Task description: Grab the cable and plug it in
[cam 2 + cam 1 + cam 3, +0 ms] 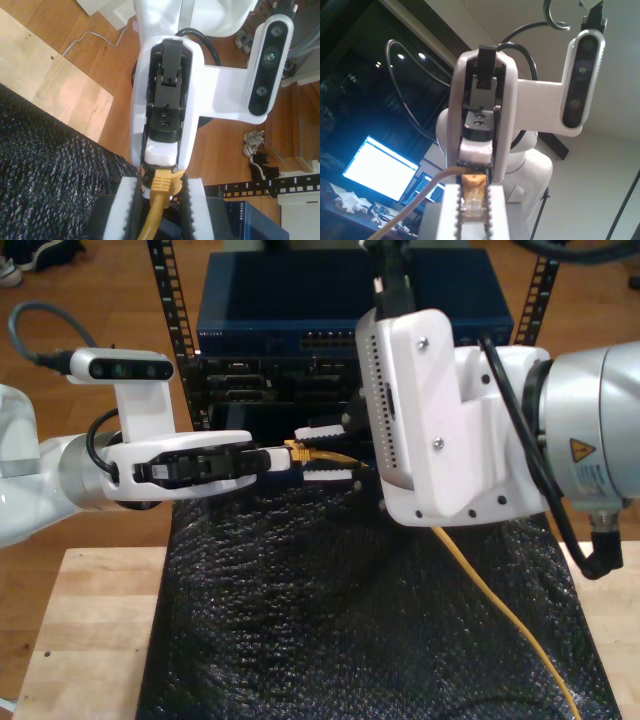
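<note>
One claw clamps, the other straddles yellow network cable [500,610] plug end [472,202] before network switch [350,310]; opposing pull risks snapping clip.

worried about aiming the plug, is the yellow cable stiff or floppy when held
Probably floppy: the cable sags in a loose curve across the black mat. The short end at the clear plug, shown between jaws, likely stays straighter. It looks thin, so probably light.

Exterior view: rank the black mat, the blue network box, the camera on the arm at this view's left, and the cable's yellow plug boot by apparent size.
1. Black mat
2. Blue network box
3. Camera
4. Yellow plug boot

The box sits farther back, so its true size may be understated.
</note>
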`<state>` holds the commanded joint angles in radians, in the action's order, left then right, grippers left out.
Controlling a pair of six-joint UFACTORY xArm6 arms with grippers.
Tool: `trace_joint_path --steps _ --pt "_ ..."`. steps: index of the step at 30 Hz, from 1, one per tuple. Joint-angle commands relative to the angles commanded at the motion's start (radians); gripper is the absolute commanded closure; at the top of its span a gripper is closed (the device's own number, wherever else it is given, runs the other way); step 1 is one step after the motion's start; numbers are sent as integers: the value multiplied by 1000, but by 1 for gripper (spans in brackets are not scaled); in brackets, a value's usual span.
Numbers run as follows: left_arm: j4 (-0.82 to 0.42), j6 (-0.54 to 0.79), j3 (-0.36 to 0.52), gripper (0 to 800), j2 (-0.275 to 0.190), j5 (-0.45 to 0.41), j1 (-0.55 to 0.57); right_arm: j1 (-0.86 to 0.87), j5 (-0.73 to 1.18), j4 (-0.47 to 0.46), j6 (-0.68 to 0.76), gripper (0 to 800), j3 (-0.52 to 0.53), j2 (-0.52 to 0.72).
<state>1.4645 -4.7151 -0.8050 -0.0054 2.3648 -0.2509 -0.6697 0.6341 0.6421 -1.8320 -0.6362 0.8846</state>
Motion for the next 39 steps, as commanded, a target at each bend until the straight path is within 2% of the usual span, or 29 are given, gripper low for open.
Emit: trace_joint_path --steps 39 --pt "0 0 -5 794 6 0 2 0 0 17 0 631 0 -2"
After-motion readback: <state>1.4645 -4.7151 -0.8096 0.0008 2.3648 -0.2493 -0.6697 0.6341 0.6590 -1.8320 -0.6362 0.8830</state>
